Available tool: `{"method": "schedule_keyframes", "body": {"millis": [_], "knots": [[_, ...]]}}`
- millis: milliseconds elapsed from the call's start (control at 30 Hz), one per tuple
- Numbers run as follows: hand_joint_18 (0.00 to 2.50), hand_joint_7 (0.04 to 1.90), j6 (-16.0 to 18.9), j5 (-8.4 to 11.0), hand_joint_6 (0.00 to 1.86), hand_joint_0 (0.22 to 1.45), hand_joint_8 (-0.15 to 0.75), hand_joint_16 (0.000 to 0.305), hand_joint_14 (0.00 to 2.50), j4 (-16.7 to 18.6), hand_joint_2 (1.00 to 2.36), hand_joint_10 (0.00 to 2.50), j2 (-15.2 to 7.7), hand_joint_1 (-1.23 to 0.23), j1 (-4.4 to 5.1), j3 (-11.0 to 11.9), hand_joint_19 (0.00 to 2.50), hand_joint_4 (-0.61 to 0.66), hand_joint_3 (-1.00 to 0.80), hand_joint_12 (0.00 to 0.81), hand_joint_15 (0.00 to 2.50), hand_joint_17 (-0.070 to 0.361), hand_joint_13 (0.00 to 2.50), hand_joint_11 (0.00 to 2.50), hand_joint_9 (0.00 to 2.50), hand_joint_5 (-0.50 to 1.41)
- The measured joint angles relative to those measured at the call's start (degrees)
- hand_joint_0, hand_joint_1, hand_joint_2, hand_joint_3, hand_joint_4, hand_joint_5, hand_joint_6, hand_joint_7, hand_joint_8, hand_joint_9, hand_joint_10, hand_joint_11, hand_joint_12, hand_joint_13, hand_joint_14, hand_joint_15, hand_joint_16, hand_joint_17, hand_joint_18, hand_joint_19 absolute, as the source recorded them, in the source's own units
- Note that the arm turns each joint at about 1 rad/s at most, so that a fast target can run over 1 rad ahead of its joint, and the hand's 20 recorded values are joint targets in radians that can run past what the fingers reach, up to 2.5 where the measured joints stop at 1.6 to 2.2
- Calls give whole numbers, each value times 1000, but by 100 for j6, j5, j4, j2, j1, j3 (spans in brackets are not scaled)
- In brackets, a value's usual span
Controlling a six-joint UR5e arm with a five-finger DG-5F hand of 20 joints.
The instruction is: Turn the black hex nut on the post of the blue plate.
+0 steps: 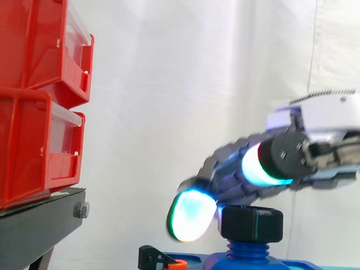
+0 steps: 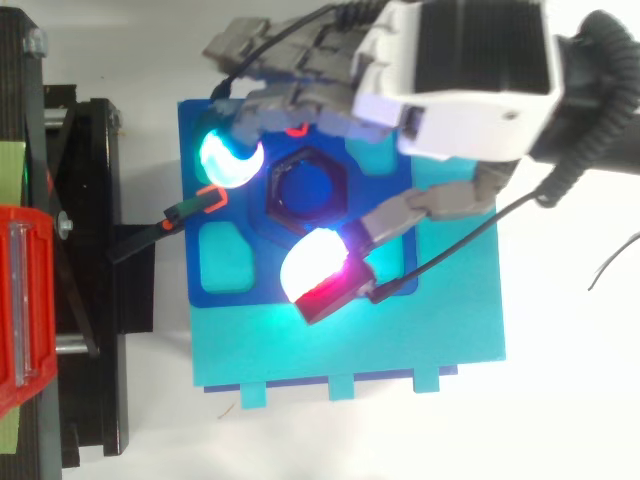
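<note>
The black hex nut (image 1: 252,223) sits on top of the blue threaded post (image 1: 249,248), which rises from the blue plate (image 2: 220,270). From above, the nut's ring (image 2: 341,192) shows the post's blue end in its middle. My hand (image 1: 326,114) reaches in from the right, just above the nut. One glowing fingertip (image 1: 190,215) hangs left of the nut at its height, a small gap away. The thumb pad (image 2: 318,265) lies on the opposite side and, in the side view, sits higher than the nut. The fingers bend loosely around the nut without closing on it.
Two stacked red bins (image 1: 35,88) stand on a black stand (image 1: 25,229) at the left. A small black clip with an orange piece (image 2: 195,208) sticks out at the plate's left edge. The plate rests on a cyan base (image 2: 400,340).
</note>
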Motion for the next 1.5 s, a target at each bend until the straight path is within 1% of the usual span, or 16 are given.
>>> {"method": "schedule_keyframes", "body": {"millis": [100, 233, 567, 867, 1067, 1167, 1433, 1500], "knots": [[202, 719, 61, -153, 502, 386, 301, 60, 0, -77, 1000, 0, -149, -378, 16, 254, 299, 258, -500, 411, 10, 134, 118, 0, 131, -241], [204, 714, 10, -158, 502, 388, 302, 60, 1, -143, 1000, 0, -203, -377, 35, 408, 299, 252, -500, 410, 9, 134, 120, 0, 133, -242], [208, 719, -34, -166, 502, 389, 301, 59, 0, -194, 1000, 0, -211, -377, 14, 450, 298, 248, -500, 409, 13, 133, 127, 0, 138, -242], [213, 719, -28, -177, 502, 390, 301, 59, 0, -183, 1000, 0, -212, -377, 31, 455, 305, 249, -500, 409, 18, 133, 129, 0, 140, -243], [213, 725, -22, -179, 502, 391, 301, 59, 0, -214, 1000, 0, -211, -375, 33, 569, 309, 249, -500, 409, 16, 133, 129, 0, 143, -243], [214, 725, -23, -191, 502, 392, 301, 59, 0, -299, 1000, 0, -207, -374, 31, 638, 306, 248, -500, 408, 15, 132, 133, 0, 144, -243], [218, 729, -46, -204, 502, 394, 301, 59, 0, -627, 1000, 0, -204, -370, 23, 687, 305, 248, -500, 407, 20, 132, 134, 0, 147, -242], [219, 733, -47, -204, 502, 394, 301, 59, 0, -707, 1000, 0, -203, -372, 16, 730, 306, 250, -500, 407, 16, 132, 135, 0, 148, -241]]}}
